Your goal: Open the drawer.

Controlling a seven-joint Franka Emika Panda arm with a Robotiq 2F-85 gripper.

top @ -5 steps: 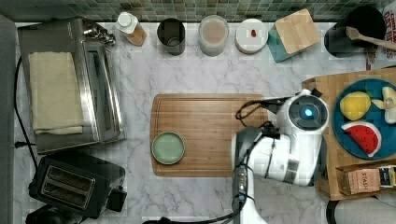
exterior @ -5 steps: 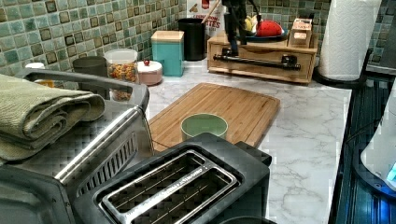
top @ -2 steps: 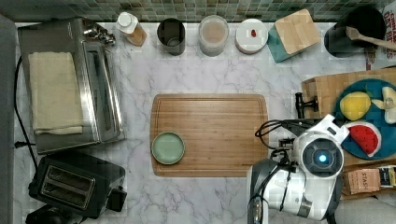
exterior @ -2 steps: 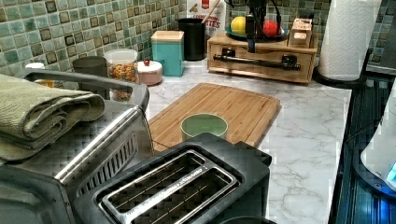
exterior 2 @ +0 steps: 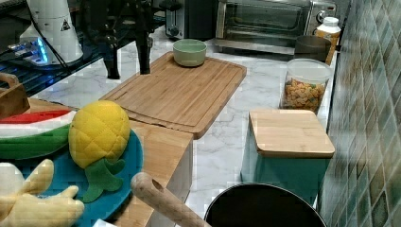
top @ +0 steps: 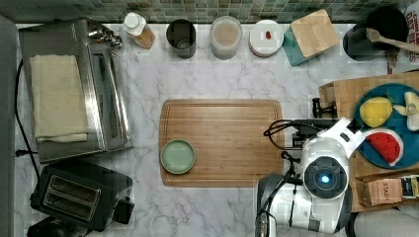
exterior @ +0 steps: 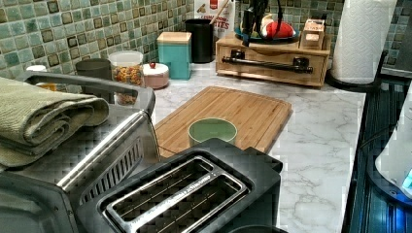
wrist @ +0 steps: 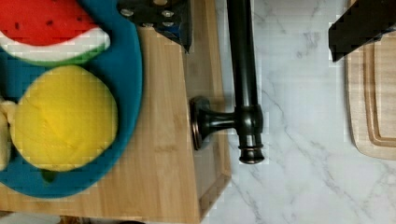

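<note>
Bamboo cutting board point(top: 221, 142) lies beside the drawer point(exterior: 272, 62); jaws spread wide, empty, above its handle point(wrist: 243, 79).

We see the drawer point(exterior: 272, 60) shut at the counter's far end, black bar handle point(exterior: 266, 63) across its front, and a green bowl point(exterior: 212, 131) on the cutting board point(exterior: 243, 111)

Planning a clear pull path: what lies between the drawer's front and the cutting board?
Bare marble counter, seen in the wrist view. The drawer's black handle overhangs that strip, and the cutting board lies beyond it.
</note>
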